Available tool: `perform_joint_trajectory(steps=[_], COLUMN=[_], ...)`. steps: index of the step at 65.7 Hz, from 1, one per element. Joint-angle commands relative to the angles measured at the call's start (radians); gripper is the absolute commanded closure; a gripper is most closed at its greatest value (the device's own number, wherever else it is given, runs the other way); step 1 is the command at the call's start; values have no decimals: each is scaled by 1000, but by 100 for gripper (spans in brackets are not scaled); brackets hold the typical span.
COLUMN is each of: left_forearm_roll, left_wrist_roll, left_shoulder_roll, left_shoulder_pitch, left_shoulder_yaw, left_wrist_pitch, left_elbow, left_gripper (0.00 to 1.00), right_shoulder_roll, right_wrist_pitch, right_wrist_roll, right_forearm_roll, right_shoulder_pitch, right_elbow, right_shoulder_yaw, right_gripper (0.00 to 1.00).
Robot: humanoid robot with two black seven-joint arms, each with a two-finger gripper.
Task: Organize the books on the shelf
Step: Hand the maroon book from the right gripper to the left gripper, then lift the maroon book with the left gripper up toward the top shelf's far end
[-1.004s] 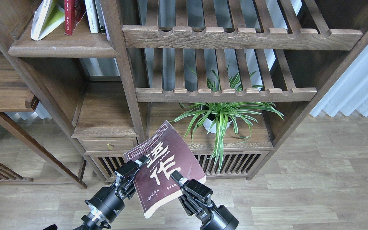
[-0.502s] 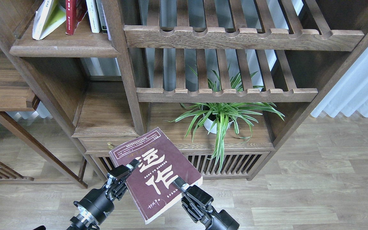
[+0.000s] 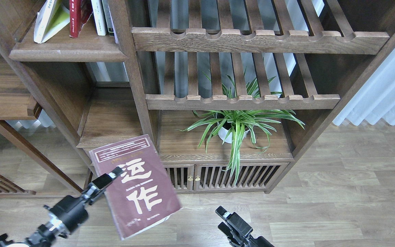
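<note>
The thick dark maroon book [image 3: 139, 192] with big white Chinese characters is held in the air, low at the left, cover facing up. My left gripper [image 3: 110, 175] is shut on its left edge. My right gripper [image 3: 223, 219] is open and empty, low and to the right of the book, apart from it. The shelf [image 3: 67, 51], a solid dark-brown board with a moulded front edge, is at the top left. On it a lime-yellow book [image 3: 51, 20] leans right beside a red book [image 3: 75, 17] and a few upright white ones [image 3: 98, 15].
Slatted racks with scalloped rails [image 3: 259, 37] fill the upper middle and right. A potted spider plant [image 3: 235, 127] stands on the low cabinet [image 3: 225, 176]. A small drawer unit [image 3: 111, 127] is behind the held book. A white curtain [image 3: 389, 89] hangs at the right.
My right gripper has let go of the maroon book and dropped back to the lower right. My left gripper has carried the book to the left, alone.
</note>
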Motion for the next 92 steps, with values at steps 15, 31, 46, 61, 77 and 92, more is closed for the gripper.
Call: perform_joint_trajectory(steps=[15,31,46,61,77,92], left_forearm_roll=[355,378,372,303,229,168], left_wrist_roll=[26,325,483,529,540,540], left_shoulder_roll=[-143,-468,-645,-645,-584,-450], left_shoulder_pitch=[75,129,182,155,-43,-199], left_shoulder_yaw=[-479,-711,-746,-841,-897,-923], left_wrist_pitch=[0,0,0,0,0,0], left_elbow=[-38,-36,-38,-38,-38,-38], left_gripper=[98,98,98,98,98,98], right_shoulder_roll=[7,10,11,4,5,5], right_wrist_pitch=[0,0,0,0,0,0], right_wrist_roll=[1,1,3,3,3,3], right_forearm_roll=[12,16,17,23,23,22], right_shoulder_pitch=[7,32,43,35,43,44], right_elbow=[0,-5,-3,-6,-6,-8], right_shoulder_yaw=[1,1,0,1,0,0], right_gripper=[0,0,0,0,0,0])
